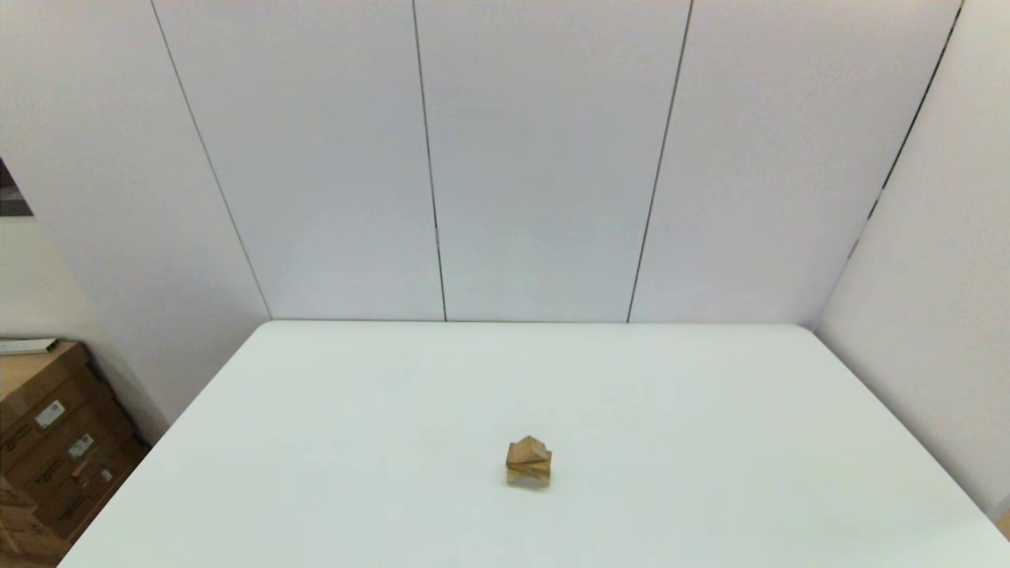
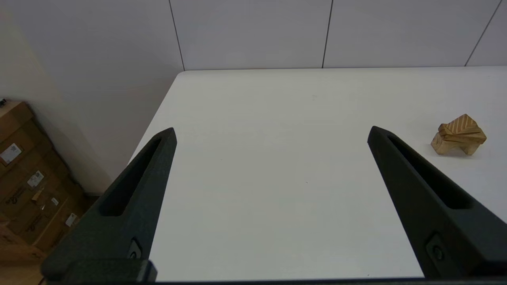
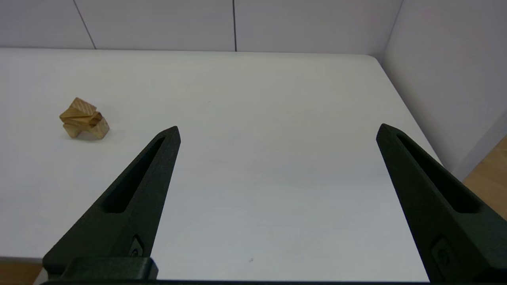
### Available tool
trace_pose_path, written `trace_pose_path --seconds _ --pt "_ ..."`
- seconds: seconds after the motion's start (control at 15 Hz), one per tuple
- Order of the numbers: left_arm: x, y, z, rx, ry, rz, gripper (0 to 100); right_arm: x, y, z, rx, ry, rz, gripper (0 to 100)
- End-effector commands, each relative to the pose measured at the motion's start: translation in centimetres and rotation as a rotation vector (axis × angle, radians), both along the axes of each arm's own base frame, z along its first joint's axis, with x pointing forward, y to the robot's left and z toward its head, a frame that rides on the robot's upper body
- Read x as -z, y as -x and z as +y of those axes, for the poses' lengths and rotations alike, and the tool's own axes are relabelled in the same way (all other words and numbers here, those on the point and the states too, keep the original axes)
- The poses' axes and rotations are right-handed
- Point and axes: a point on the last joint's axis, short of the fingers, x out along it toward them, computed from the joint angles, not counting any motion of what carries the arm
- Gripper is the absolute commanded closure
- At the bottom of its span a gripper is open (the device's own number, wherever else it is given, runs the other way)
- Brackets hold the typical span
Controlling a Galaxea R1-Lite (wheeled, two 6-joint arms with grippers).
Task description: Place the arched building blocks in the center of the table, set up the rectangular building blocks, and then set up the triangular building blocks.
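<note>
Fingers of the left gripper (image 2: 271, 132) stand spread wide and hold nothing, well above the near left part of the large white table (image 1: 331, 442); the right gripper (image 3: 277, 130) is spread in the same way and also empty, over the near right part. Neither arm shows in the head view, so both look parked. Going outward from the left gripper, the stack of three blocks lies toward the robot's right and a little farther away; from the right gripper it lies toward the robot's left, at a similar reach, so I cannot say which arm is nearer. At the bottom stands the small light-wood arched block (image 1: 526, 476) on its two short legs, near the middle of the table. On it rests the flat light-brown rectangular wooden slab (image 2: 461, 137), turned a little against the arch. On the slab sits the small light-wood triangular wedge (image 2: 462, 123), ridge up. No container is on the table. I judge the building finished.
</note>
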Motion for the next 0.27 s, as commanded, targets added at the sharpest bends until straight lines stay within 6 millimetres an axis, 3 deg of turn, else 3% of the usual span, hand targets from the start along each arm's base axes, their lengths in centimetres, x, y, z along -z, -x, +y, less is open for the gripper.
trace_pose_path --seconds 0.07,0.27 --pt "0.0 -0.02 0.0 0.0 0.0 0.003 0 -0.04 -0.04 0.0 0.001 -0.003 -0.012 0" --pt "0.0 -0.02 0.0 0.0 0.0 0.003 0 -0.03 -0.06 0.0 0.001 -0.003 -0.013 0"
